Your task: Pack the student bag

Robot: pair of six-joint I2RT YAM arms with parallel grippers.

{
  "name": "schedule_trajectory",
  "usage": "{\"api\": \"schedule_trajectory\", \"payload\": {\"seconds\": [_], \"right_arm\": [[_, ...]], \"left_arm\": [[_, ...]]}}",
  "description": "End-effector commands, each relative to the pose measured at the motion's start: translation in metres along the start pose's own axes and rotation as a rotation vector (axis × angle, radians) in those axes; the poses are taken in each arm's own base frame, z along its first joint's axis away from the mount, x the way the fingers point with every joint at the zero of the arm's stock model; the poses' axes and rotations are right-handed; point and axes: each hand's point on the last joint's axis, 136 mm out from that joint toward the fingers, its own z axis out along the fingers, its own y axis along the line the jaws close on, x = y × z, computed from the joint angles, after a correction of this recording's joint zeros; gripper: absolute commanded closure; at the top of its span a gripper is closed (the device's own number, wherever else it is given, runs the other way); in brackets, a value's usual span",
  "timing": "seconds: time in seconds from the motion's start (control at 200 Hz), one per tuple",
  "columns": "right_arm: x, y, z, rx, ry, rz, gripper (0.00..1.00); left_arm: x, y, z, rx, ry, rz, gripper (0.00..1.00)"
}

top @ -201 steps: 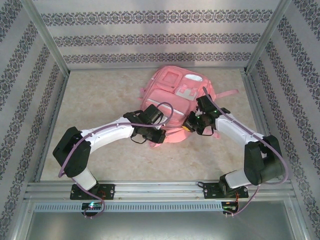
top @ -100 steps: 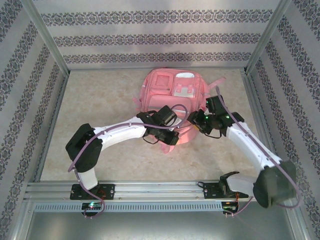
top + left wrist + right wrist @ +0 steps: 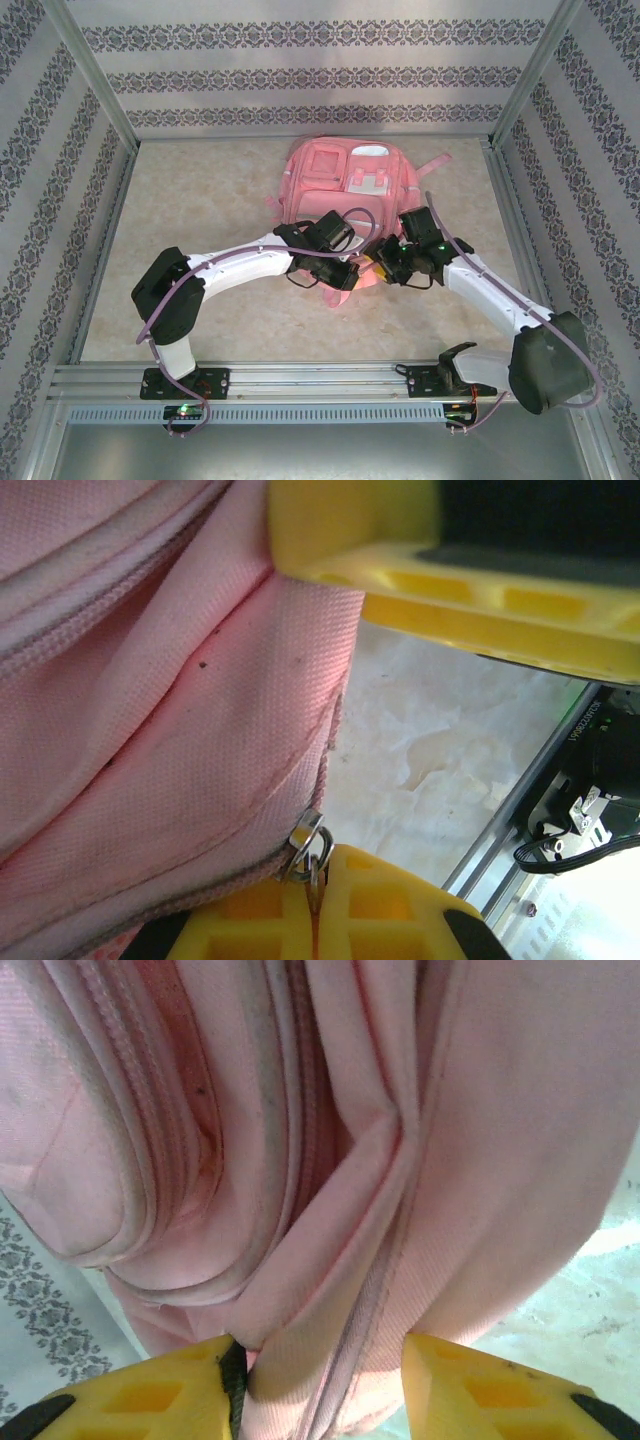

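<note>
Right pincer (image 3: 318,1352) shifted slightly, released astride student bag (image 3: 330,1160); left pincer (image 3: 318,900) clenches zipper pull (image 3: 310,842).

I reach both arms inward toward each other, my left gripper (image 3: 316,898) pinched shut, my right gripper (image 3: 322,1358) with jaws parted.

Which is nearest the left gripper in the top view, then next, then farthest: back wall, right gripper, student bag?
1. student bag, held at its near edge by the left gripper.
2. right gripper, just to the right.
3. back wall, far beyond the bag.
</note>
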Motion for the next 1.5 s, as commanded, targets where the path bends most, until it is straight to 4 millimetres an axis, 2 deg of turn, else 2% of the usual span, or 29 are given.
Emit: {"api": "schedule_trajectory", "payload": {"seconds": [0.0,0.075,0.155,0.23,0.555,0.744,1.029,1.199,1.359,1.454,1.494], "right_arm": [[-0.006,0.005,0.012,-0.013,-0.012,-0.016,0.61],[-0.009,0.002,0.017,0.001,-0.018,-0.033,0.71],[-0.012,-0.001,0.018,0.005,-0.038,-0.045,0.89],[-0.014,-0.006,0.016,0.016,-0.056,-0.05,1.0],[-0.018,-0.027,0.011,0.059,-0.068,-0.061,1.0],[-0.025,-0.03,0.006,0.065,-0.076,-0.07,1.0],[-0.035,-0.028,0.002,0.074,-0.059,-0.124,1.0],[-0.046,-0.024,0.001,0.103,-0.068,-0.179,1.0],[-0.062,-0.012,-0.001,0.082,-0.07,-0.191,1.0],[-0.073,-0.005,-0.006,0.075,-0.086,-0.196,0.93],[-0.076,-0.003,-0.01,0.084,-0.096,-0.202,0.84]], "left_arm": [[-0.01,-0.028,-0.009,0.082,-0.047,0.047,1.0],[-0.009,-0.027,-0.011,0.077,-0.048,0.049,1.0],[-0.007,-0.023,-0.012,0.059,-0.049,0.048,1.0],[-0.006,-0.015,-0.014,0.024,-0.055,0.039,1.0],[0.004,0.036,-0.036,-0.095,-0.082,-0.048,1.0],[0.016,0.058,-0.039,-0.134,-0.071,-0.095,1.0],[0.034,0.087,-0.057,-0.172,-0.087,-0.151,1.0],[0.043,0.081,-0.054,-0.135,-0.057,-0.149,1.0],[0.041,0.048,-0.047,-0.068,-0.054,-0.074,1.0],[0.028,0.023,-0.038,0.007,-0.063,-0.055,1.0],[0.02,0.012,-0.036,0.027,-0.072,-0.038,1.0]]}}
